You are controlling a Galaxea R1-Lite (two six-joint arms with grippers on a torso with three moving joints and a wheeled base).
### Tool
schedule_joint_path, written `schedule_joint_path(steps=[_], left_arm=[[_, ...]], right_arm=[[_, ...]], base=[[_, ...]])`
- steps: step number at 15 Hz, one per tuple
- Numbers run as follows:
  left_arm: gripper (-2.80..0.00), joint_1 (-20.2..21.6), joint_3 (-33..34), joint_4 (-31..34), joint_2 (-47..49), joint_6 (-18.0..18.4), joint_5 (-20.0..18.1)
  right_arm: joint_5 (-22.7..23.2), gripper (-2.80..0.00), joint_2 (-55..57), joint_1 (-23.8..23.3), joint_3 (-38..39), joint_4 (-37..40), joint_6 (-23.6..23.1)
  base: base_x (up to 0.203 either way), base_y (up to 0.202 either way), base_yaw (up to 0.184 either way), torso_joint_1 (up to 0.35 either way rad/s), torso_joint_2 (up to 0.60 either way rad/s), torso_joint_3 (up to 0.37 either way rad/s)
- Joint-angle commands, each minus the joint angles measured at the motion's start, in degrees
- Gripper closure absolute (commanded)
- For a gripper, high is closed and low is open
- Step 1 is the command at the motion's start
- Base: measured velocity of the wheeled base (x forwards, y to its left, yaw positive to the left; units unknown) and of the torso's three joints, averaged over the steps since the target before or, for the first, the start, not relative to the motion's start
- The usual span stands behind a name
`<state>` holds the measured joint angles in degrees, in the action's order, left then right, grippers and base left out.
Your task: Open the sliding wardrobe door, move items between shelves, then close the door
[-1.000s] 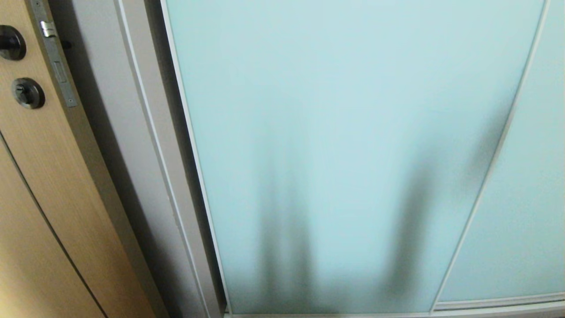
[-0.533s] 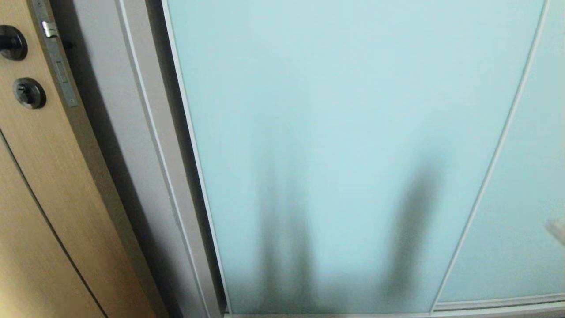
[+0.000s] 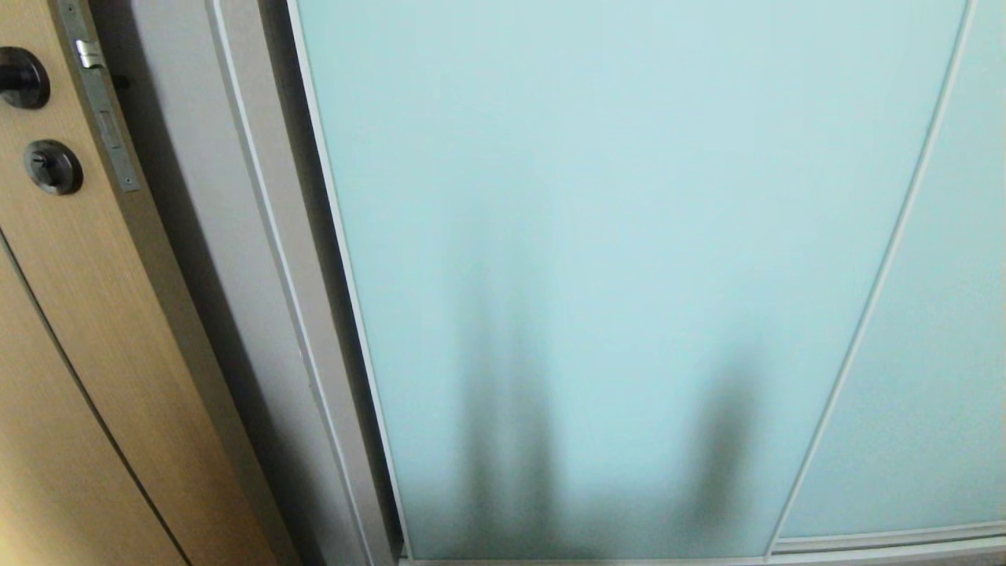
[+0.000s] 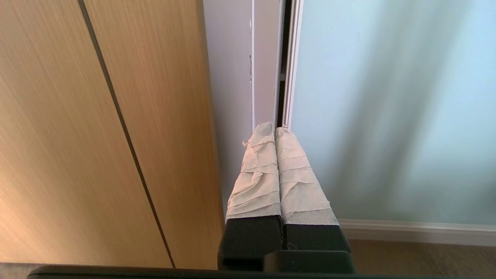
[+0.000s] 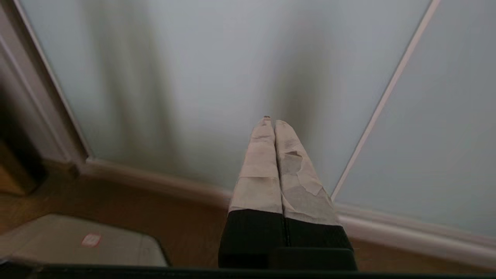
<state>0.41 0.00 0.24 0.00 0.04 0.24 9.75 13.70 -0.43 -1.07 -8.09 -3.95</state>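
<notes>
Oak door [image 3: 71, 330]: light wood grain, farthest left of the sliding wardrobe door; black round fittings [image 3: 52, 167] and a metal latch plate [image 3: 100, 118] near its edge, a thin dark groove running down its face.

Grey jamb [image 3: 236, 236]: upright strip between the oak door and the sliding wardrobe door, with a narrow dark gap on its right side against the door's frame.

Left gripper [image 4: 276, 130]: tape-wrapped fingers [image 4: 257, 174] pressed flat together, holding nothing. In the left wrist view the tips point at the dark gap where the jamb meets the door's left frame edge; whether they touch it cannot be told.

Sliding wardrobe door [image 3: 613, 251]: pale aqua frosted pane in a thin silvery-white frame, drawn fully across to the jamb, so the compartment behind is covered. Three soft dark vertical shadows lie low on the glass. Shelves and cushions behind the pane cannot be made out.

Right gripper [image 5: 274, 122]: taped fingers [image 5: 298, 182] closed against each other, empty, in front of the lower part of the sliding wardrobe door and clear of the glass. Tape on one finger is torn.

Second aqua panel [image 3: 927, 354]: right of the sliding wardrobe door, parted from it by a slim pale frame strip [image 3: 872, 299].

Bottom rail [image 5: 387, 228]: pale, beneath both panels; brown floor [image 5: 193, 224] in front of it, and a grey part of the robot's base [image 5: 77, 240] left of the right gripper.
</notes>
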Motion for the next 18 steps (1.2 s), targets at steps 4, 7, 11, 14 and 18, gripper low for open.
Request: schedule_joint_path(steps=[4, 7, 11, 14, 18], left_arm=[[0.00, 0.0, 0.1, 0.0, 0.1, 0.0, 0.0], [0.00, 0.0, 0.1, 0.0, 0.1, 0.0, 0.0], [0.00, 0.0, 0.0, 0.0, 0.1, 0.0, 0.0], [0.00, 0.0, 0.1, 0.0, 0.1, 0.0, 0.0], [0.00, 0.0, 0.0, 0.0, 0.1, 0.0, 0.0]], right_arm=[[-10.5, 0.00, -13.7, 0.3, 0.2, 9.7, 3.9], [-9.0, 0.00, -13.7, 0.3, 1.1, 7.9, 1.2], [-8.6, 0.00, -13.8, 0.3, 1.2, 7.7, 0.4], [-9.1, 0.00, -13.7, 0.3, 1.2, 7.7, 2.9], [-9.1, 0.00, -13.8, 0.3, 1.2, 7.6, 4.1]], base=[[0.000, 0.000, 0.000, 0.000, 0.00, 0.000], [0.000, 0.000, 0.000, 0.000, 0.00, 0.000], [0.000, 0.000, 0.000, 0.000, 0.00, 0.000], [0.000, 0.000, 0.000, 0.000, 0.00, 0.000], [0.000, 0.000, 0.000, 0.000, 0.00, 0.000]])
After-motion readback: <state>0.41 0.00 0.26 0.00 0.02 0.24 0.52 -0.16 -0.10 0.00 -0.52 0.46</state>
